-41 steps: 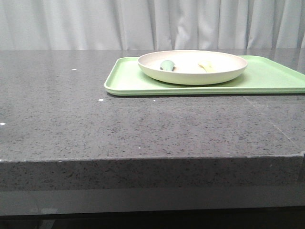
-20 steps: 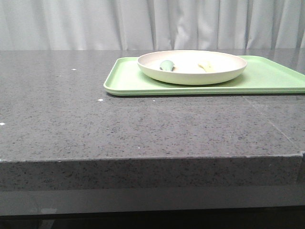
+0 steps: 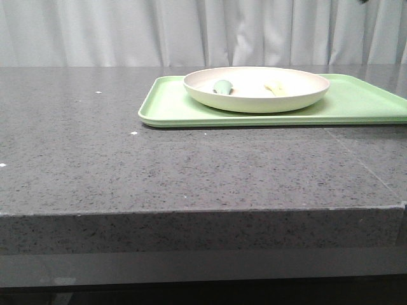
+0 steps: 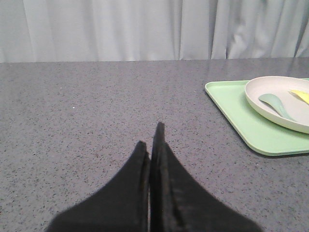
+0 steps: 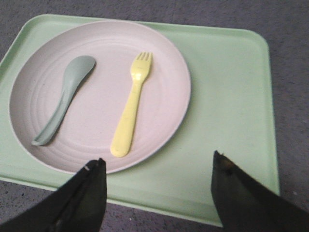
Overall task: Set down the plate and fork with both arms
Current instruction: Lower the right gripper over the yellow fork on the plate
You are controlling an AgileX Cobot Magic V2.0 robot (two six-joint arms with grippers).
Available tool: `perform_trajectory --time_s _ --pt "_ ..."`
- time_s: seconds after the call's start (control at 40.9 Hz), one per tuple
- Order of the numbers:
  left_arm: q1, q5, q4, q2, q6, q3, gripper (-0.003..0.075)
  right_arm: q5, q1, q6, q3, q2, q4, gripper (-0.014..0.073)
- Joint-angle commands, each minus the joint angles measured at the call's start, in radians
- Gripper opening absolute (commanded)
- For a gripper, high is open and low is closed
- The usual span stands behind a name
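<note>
Count: 1 plate point(image 5: 99, 94), 1 fork point(image 5: 132, 105), 1 spoon point(image 5: 63, 98), 1 tray point(image 5: 227, 121), all on the grey speckled counter point(image 3: 159, 165). No labels, brands or writing readable anywhere

Plate sits on the tray, toward one end of it. Fork and spoon lie inside the plate side by side, apart, not touching (fork yellow, spoon pale grey-green). In the front view only the spoon's bowl and a bit of the fork show over the rim

Right pincer point(image 5: 157, 186) is spread wide above the tray's near edge, one finger just off the plate rim, the other over bare tray; holding nothing, touching nothing that I can see

Left pincer point(image 4: 150, 145) is closed, fingers pressed together, empty, over bare counter well apart from the tray

Only a bit of the right arm shows in the front view, at the top right edge
</note>
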Motion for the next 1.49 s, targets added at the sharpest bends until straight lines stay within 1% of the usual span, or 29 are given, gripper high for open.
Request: perform_trajectory --time_s 0.0,0.269,0.464,0.66,1.002,1.051,1.124,1.271,1.418,1.467 --pt "0.002 -0.079 -0.002 0.007 0.0 -0.027 -0.0018 -0.005 0.03 -0.008 -0.128 0.088 0.004 0.0487" --pt "0.002 -0.079 -0.002 0.007 0.0 -0.027 -0.0018 0.161 0.066 0.016 -0.415 0.397 0.024 0.0487" --pt "0.002 -0.079 -0.002 0.007 0.0 -0.027 -0.0018 0.244 0.066 0.041 -0.556 0.542 0.028 0.0487" --pt "0.002 -0.079 -0.002 0.007 0.0 -0.027 -0.0018 0.246 0.066 0.041 -0.598 0.608 0.028 0.0487" --pt "0.002 -0.079 -0.002 0.007 0.0 -0.027 -0.0018 0.248 0.064 0.041 -0.598 0.62 0.027 0.0479" --pt "0.002 -0.079 -0.002 0.007 0.0 -0.027 -0.0018 0.254 0.064 0.041 -0.598 0.62 0.027 0.0461" --pt "0.002 -0.079 -0.002 0.007 0.0 -0.027 -0.0018 0.266 0.064 0.041 -0.598 0.62 0.027 0.0412" --pt "0.002 -0.079 -0.002 0.007 0.0 -0.027 -0.0018 0.284 0.064 0.041 -0.598 0.62 0.027 0.0283" --pt "0.002 -0.079 -0.002 0.007 0.0 -0.027 -0.0018 0.287 0.064 0.041 -0.598 0.62 0.027 0.0134" --pt "0.002 -0.079 -0.002 0.007 0.0 -0.027 -0.0018 0.287 0.064 0.041 -0.598 0.62 0.027 0.01"
